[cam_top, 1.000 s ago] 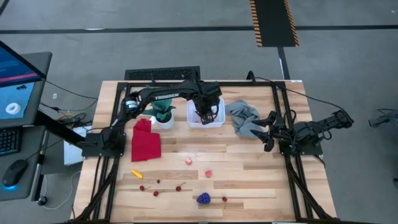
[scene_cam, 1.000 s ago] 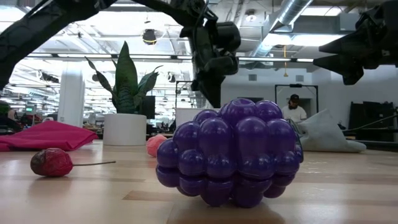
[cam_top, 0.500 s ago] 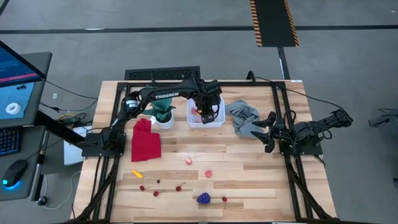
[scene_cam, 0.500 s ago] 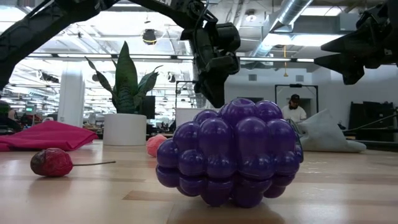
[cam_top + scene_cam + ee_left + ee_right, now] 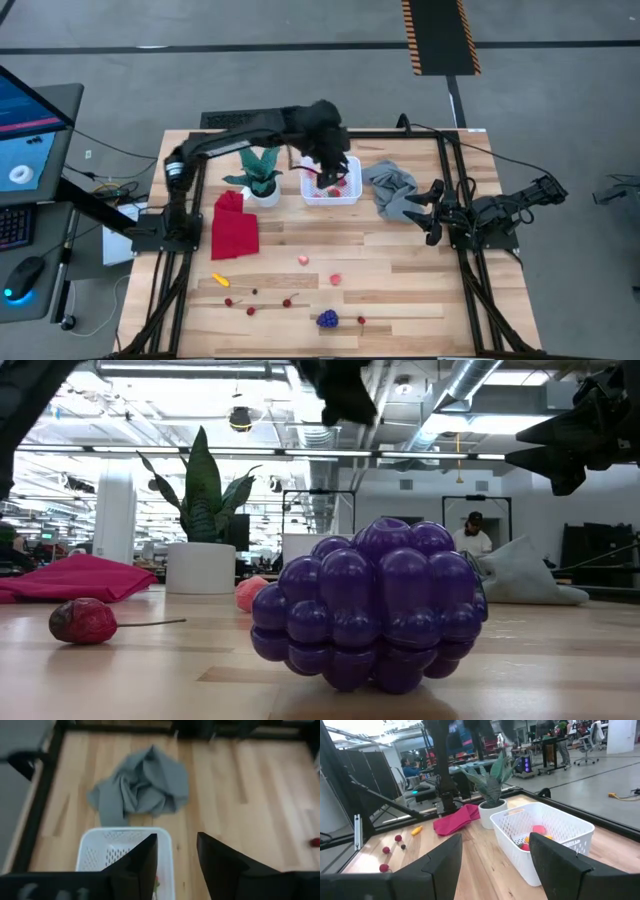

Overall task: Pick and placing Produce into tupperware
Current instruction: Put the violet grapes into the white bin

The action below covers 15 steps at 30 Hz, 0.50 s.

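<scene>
— The wooden table (image 5: 400, 270) still has fruit on it?
— Yes, a purple grape bunch (image 5: 327, 319) sits near the front edge. The left gripper (image 5: 328, 172) hangs over the white bin (image 5: 349, 193), fingers apart, empty.
— The right gripper (image 5: 432, 212)?
— Beside the grey cloth (image 5: 388, 186), fingers apart.

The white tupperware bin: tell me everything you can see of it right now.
The tupperware is a small white rectangular plastic bin with rounded corners and perforated walls. It sits upright at the table's far edge, between the potted plant and the grey cloth. Pink, red and yellow produce lies inside. The left gripper hovers above it, open, touching nothing.
</scene>
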Motion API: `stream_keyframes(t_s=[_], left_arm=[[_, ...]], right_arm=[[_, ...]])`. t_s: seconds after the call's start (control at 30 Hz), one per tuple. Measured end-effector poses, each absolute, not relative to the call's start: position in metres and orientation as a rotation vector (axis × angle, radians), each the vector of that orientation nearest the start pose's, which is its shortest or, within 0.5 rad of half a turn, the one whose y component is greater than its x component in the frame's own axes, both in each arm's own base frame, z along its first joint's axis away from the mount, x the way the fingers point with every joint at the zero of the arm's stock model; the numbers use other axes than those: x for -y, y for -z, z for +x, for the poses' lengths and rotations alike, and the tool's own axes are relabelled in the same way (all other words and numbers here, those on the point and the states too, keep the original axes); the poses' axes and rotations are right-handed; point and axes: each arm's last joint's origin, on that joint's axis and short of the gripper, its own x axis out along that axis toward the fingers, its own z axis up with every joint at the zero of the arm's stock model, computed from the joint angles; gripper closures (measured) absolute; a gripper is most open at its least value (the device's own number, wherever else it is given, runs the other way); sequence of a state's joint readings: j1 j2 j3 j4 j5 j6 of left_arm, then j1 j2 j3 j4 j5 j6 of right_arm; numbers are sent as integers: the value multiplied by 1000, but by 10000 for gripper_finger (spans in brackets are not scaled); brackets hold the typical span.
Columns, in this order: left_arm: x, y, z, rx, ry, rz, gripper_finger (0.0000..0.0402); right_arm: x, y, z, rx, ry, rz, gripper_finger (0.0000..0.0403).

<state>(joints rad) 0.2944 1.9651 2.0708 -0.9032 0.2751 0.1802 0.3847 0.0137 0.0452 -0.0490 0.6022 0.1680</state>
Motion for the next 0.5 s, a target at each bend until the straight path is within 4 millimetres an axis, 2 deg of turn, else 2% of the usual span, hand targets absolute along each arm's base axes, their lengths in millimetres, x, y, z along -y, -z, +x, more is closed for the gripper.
stream_keyframes(t_s=[0.13, 0.23, 0.33, 0.5], left_arm=[[-100, -405, 384, -667, 61, -18, 276], [-84, -427, 366, -618, 88, 2, 277], [-69, -442, 348, -615, 116, 6, 277], [-45, -455, 323, -659, 132, 13, 277]], right_arm=[[-19, -173, 90, 2, 218, 159, 149], [-19, -173, 90, 3, 217, 166, 149], [-19, -173, 90, 3, 217, 166, 149], [-19, -173, 90, 4, 217, 167, 149]])
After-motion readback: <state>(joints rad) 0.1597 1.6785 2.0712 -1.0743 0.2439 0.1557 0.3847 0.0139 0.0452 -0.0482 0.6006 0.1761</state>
